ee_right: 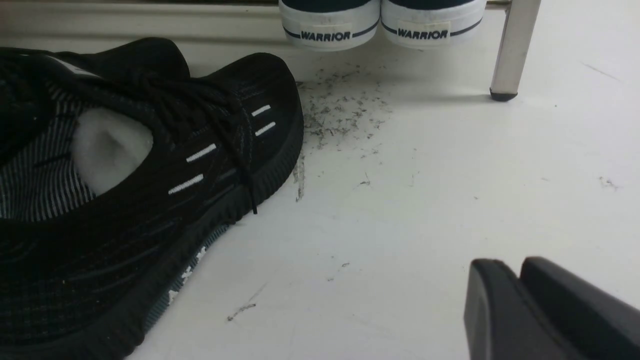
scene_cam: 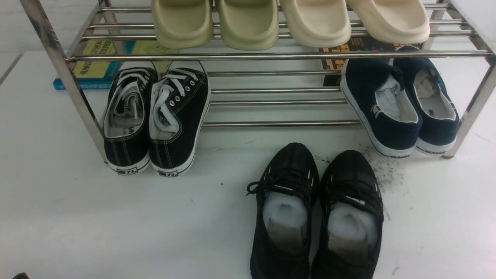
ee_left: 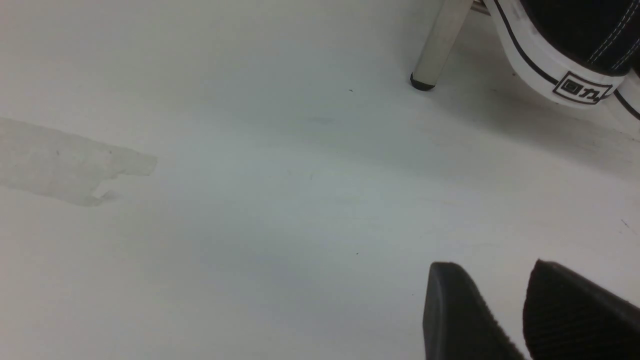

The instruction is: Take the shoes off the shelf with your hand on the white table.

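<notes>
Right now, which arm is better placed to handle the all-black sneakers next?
Probably the right: the black sneakers lie large and close in its wrist view, while the left wrist view shows none of them, only white table, a rack leg and canvas sneakers.

lighting: bright, diffuse | shadow: soft, beneath canvas sneaker (ee_left: 575, 45), left wrist view | glare: pale sheen on white surface (scene_cam: 97, 217); glints on chrome shoe rack (scene_cam: 271, 57) | focus: right wrist fingers (ee_right: 540, 310) soft, sneakers' WARRIOR lettering (ee_right: 422, 34) crisp
</notes>
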`<state>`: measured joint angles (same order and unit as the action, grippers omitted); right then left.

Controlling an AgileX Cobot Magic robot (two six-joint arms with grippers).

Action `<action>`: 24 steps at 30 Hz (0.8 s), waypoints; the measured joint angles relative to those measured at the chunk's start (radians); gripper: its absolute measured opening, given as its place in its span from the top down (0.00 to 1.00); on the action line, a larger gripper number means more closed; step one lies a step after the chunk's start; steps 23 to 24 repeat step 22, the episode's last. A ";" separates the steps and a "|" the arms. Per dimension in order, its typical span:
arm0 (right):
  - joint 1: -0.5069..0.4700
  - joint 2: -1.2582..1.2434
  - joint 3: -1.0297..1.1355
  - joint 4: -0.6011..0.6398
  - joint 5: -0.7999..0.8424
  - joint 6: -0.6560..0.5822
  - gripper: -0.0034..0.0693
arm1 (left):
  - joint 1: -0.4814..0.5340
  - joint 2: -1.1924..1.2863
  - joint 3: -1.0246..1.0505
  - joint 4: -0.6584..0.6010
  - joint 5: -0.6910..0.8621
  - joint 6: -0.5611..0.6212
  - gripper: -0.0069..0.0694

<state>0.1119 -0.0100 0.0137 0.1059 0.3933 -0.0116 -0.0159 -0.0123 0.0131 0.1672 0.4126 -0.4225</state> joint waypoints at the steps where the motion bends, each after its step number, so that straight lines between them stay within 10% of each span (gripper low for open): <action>1: 0.000 0.000 0.000 0.000 0.000 0.000 0.82 | 0.000 0.000 0.000 0.000 0.000 0.000 0.60; 24: 0.000 0.000 0.000 0.000 0.000 0.000 0.79 | 0.000 0.000 0.000 0.000 0.000 0.000 0.60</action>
